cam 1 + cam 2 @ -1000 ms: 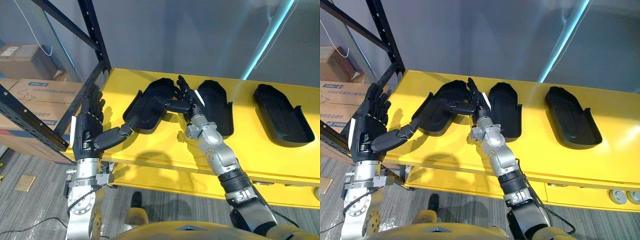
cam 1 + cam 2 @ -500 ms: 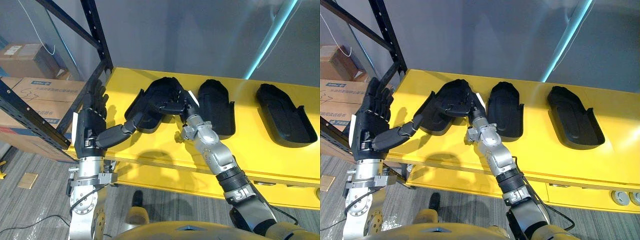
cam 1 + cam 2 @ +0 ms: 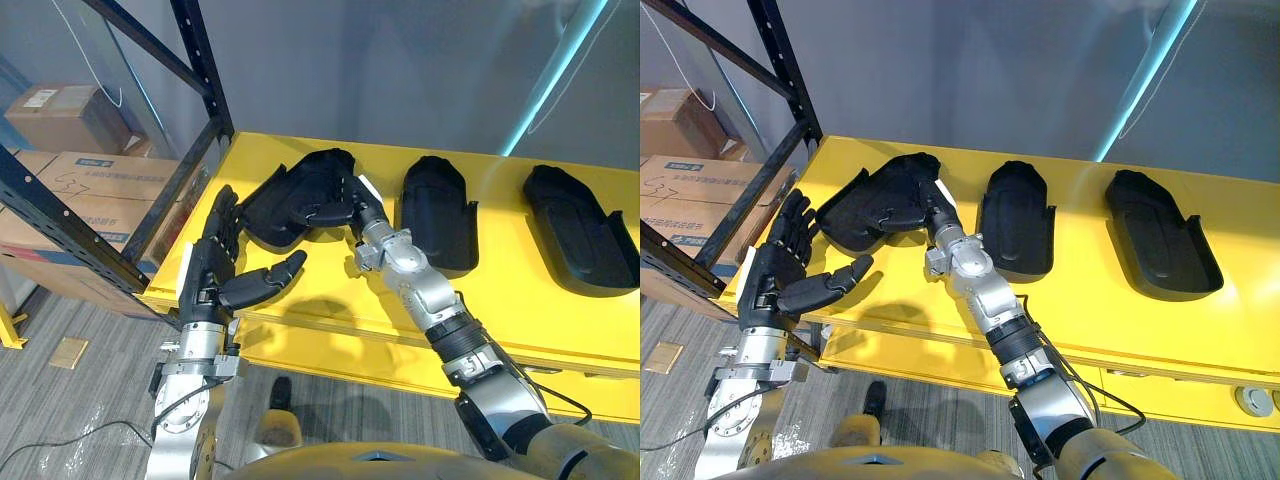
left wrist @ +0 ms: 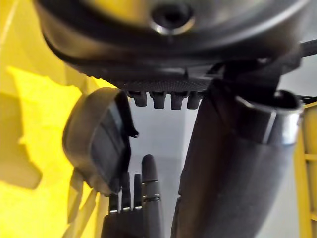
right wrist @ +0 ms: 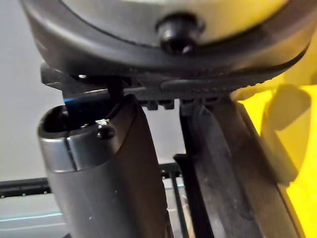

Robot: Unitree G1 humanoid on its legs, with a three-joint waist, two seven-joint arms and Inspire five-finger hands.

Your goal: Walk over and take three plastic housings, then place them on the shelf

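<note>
Yellow table (image 3: 330,288): L housing (image 3: 285,195) diag.

You face a yellow table (image 3: 560,320) before a grey wall (image 3: 380,70), with a cyan light strip (image 3: 540,95) slanting up beyond the table's far edge. Off the table's left edge, stacked cardboard boxes (image 3: 100,195) stand on grey carpet (image 3: 70,420), where a small tan tile (image 3: 67,351) lies flat.

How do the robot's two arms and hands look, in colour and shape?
Both arms are silver-grey, built of rounded jointed segments; the right arm carries a black ribbed ring near its elbow. Each ends in a dark hand with slim, segmented fingers. The left hand has a white strip along its edge, and the right hand bears a white strip on its back.
</note>
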